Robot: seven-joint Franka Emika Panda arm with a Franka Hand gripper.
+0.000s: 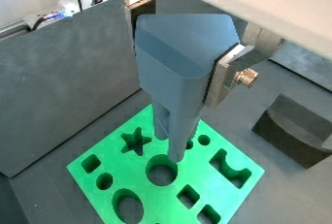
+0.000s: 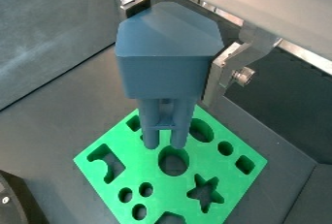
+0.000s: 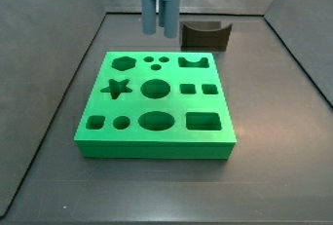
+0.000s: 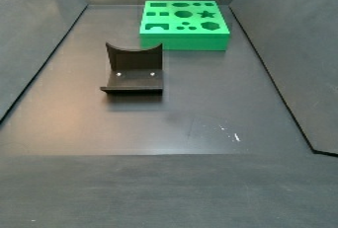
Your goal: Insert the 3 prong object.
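Your gripper (image 1: 223, 73) pinches the 3 prong object (image 1: 176, 68) by its wide head, so the prongs hang straight down, free, above the green block (image 3: 156, 107) beneath. That upright hold looks meant for dropping into the three small holes (image 3: 150, 59). The dark notched block (image 3: 205, 34) sits beyond, apart.

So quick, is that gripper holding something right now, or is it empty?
Gripper: closed on the 3 prong object, held upright above the green block, prongs down.
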